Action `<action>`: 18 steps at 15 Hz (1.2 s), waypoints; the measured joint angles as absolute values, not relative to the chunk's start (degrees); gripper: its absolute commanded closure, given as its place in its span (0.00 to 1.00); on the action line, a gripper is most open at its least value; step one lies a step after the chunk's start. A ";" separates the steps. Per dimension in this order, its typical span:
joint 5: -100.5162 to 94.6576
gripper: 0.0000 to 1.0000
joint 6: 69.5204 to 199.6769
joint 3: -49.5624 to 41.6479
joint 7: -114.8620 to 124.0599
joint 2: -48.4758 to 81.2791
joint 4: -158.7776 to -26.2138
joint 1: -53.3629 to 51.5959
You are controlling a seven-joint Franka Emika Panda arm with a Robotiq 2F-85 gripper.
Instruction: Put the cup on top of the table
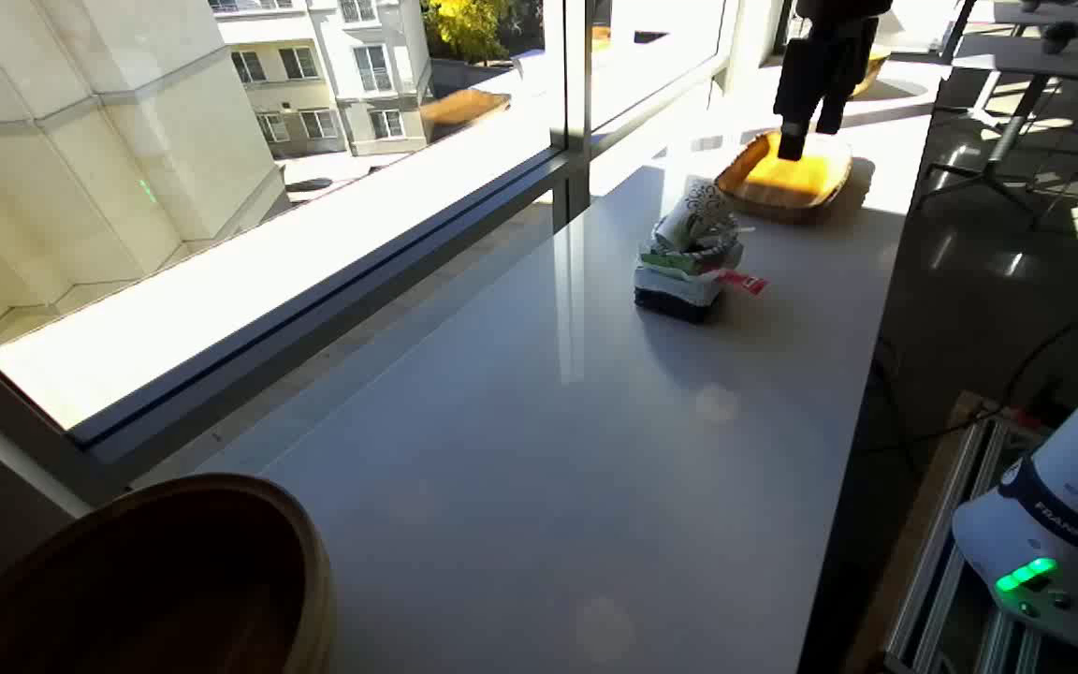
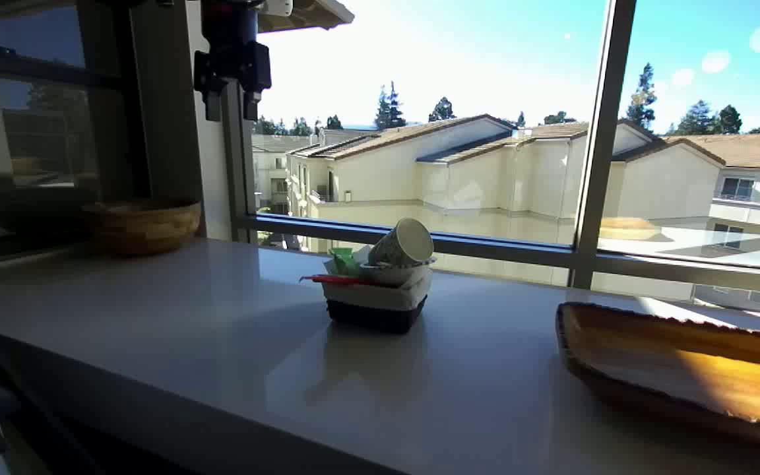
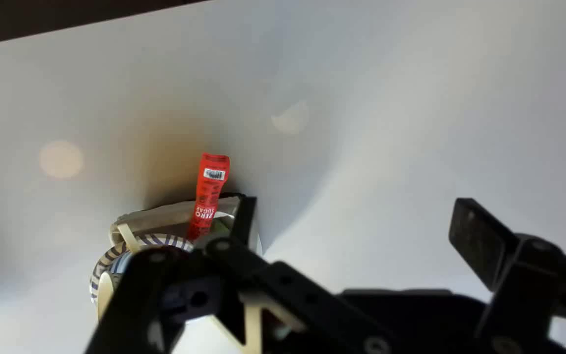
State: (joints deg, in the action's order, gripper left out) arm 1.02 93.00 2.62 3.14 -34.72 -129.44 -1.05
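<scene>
Light-grey table (image 1: 548,487), tilted cup (image 2: 398,243), red packet (image 3: 209,194) (it reads "ZERO SUGAR"), arm base (image 1: 1054,548) lettered "FRANKA", claw (image 2: 231,112) spread apart.

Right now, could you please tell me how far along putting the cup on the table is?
Nothing looks done: the cup lies tilted, piled with a small bowl on the dark-based container. Nothing is in hand: the gripper hangs open and empty, apart from the cup. Left: grasping it, lifting it and setting it on the table.
</scene>
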 measured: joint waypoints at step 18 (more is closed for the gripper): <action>4.80 0.00 93.15 0.87 1.38 -34.36 -129.06 -1.13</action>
